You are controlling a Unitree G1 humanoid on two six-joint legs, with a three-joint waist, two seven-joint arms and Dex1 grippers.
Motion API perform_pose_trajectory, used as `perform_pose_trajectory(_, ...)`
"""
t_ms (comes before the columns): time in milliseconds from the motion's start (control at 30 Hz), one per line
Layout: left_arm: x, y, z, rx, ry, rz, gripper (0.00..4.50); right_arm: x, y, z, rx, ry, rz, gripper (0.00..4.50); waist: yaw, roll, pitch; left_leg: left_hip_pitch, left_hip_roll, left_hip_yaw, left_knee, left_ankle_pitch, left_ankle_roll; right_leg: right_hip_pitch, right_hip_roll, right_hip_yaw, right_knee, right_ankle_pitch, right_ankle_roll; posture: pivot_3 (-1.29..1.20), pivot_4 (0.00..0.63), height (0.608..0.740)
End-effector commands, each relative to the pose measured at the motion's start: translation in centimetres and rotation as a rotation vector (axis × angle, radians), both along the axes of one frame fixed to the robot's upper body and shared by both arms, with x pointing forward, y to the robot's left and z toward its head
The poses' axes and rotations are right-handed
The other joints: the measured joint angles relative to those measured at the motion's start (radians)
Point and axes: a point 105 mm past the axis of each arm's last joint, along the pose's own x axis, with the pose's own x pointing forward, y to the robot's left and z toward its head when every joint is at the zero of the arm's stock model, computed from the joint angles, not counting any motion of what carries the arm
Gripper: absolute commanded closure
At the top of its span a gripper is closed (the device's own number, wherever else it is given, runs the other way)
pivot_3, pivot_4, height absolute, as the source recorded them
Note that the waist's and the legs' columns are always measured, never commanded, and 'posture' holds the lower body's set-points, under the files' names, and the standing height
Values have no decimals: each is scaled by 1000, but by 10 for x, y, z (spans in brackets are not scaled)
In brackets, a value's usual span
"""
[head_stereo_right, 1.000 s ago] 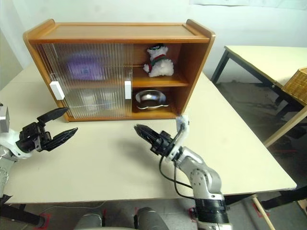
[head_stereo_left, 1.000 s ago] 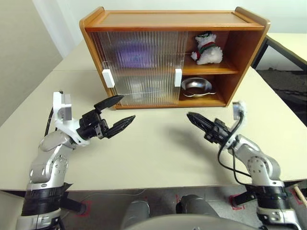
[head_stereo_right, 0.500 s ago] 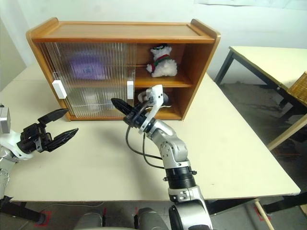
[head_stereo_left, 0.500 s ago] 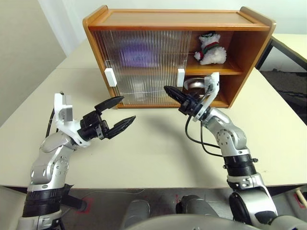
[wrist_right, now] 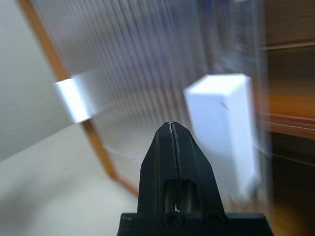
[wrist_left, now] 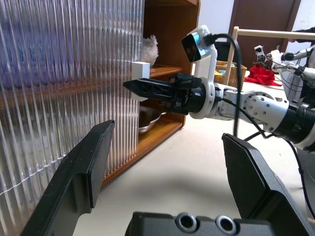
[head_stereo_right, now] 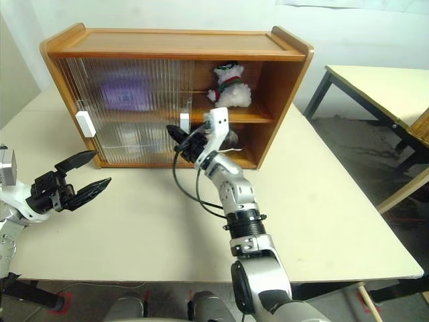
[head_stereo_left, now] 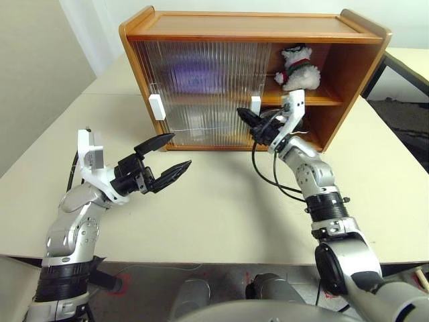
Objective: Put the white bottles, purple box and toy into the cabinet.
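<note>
With the toy point(head_stereo_left: 299, 67) on the cabinet's point(head_stereo_left: 248, 27) upper shelf and the purple box point(head_stereo_left: 194, 75) behind the ribbed doors, the right tool point(head_stereo_left: 242, 115), fingers together, nears the handle point(head_stereo_left: 255, 105); sliding the door shut seems next. Left tool point(head_stereo_left: 166, 155) hangs apart over the desk point(head_stereo_left: 221, 208).

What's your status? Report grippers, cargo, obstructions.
Left gripper open, empty, over table. Right gripper shut, empty, at white rectangular door handle. Plush animal toy on upper shelf, purple box behind ribbed sliding door.
</note>
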Motion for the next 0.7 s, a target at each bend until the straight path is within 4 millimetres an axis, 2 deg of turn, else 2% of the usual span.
perform_pose_trajectory(33, 1, -3, -2, 10, 2, -7, 0, 6, -17, 2, 13, -7, -76, 4443, 0, 0, 0, 0, 0, 0, 0, 0, 0, 0, 1, 0, 0, 0, 0, 17, 0, 740)
perform_pose_trajectory(300, 4, -4, -3, 5, 3, -17, 0, 12, -53, 3, -36, -30, -208, 4443, 8, 0, 0, 0, -2, -3, 3, 1, -1, 3, 0, 0, 0, 1, 4, 2, 0, 740)
perform_pose_trajectory(433, 5, -4, -3, 6, 1, -20, 0, 15, -75, 10, -25, -66, -302, 4443, 8, 0, 0, 0, -3, -5, 3, 2, -1, 3, 0, 0, 0, 1, 8, -5, 0, 740)
perform_pose_trajectory(700, 6, -5, -3, 8, -1, -28, 0, 17, -96, 13, -40, -105, -390, 4443, 9, 1, 1, -3, -3, -7, 4, 4, 0, 1, -1, 0, 0, 3, 10, -5, 0, 740)
